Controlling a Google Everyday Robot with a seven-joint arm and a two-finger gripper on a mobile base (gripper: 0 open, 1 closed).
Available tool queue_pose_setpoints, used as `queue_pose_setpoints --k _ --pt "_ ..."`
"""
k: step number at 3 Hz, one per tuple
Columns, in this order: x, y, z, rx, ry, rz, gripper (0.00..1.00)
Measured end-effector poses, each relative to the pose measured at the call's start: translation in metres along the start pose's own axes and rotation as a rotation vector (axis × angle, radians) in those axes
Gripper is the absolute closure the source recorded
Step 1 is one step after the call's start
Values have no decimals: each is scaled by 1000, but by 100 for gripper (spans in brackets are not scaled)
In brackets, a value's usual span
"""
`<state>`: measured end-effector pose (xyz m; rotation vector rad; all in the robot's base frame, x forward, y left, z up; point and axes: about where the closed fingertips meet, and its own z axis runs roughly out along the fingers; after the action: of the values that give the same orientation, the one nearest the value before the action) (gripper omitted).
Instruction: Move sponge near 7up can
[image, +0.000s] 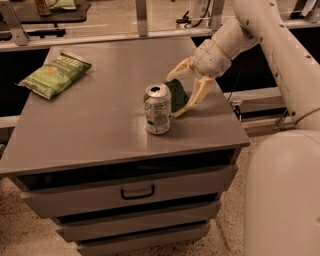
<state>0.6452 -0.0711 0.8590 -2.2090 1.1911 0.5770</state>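
Grey tabletop shows a placing step nearly done: the hand, low at the right beside the 7up can, surrounds the sponge (gripping or freed, I cannot tell) and next must lift away without knocking the can; the sponge leans, green face toward camera, long axis steeply tilted

The counter carries a can, a sponge just behind it, and a chip bag far left. The gripper is at the sponge.

Gripper low, tilted dwn-left.
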Motion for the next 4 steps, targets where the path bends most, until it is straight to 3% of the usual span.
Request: queue_pose_setpoints --k 3,4 --pt "2 -1 6 -51 71 -59 12" --pt "7 2 1 -56 94 -56 0"
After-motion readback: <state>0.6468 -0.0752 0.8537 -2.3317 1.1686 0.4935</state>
